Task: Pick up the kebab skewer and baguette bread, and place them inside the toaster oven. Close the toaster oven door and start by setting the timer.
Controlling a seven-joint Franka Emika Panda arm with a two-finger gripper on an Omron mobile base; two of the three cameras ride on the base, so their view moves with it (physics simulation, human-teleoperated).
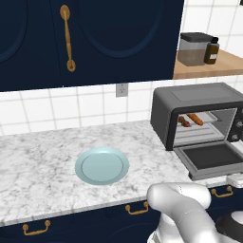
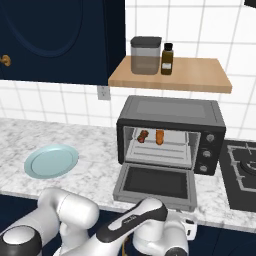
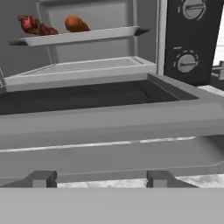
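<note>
The dark grey toaster oven (image 2: 172, 112) stands on the counter with its door (image 2: 156, 182) dropped flat and open. On its upper rack the kebab skewer (image 2: 143, 136) lies to the left of the baguette bread (image 2: 160, 136); both also show in the hand view, skewer (image 3: 35, 25) and baguette (image 3: 75, 24). My gripper (image 3: 100, 180) is low in front of the door's outer edge (image 3: 109, 127), fingers (image 3: 41, 179) set wide apart, open and holding nothing. The knobs (image 3: 187, 63) sit on the oven's right panel.
A light blue plate (image 1: 102, 165) rests on the marble counter to the oven's left. A wooden shelf (image 2: 170, 75) with a canister and a bottle hangs above the oven. A stove top (image 2: 242, 170) adjoins on the right. My arm (image 2: 132, 220) reaches below the counter edge.
</note>
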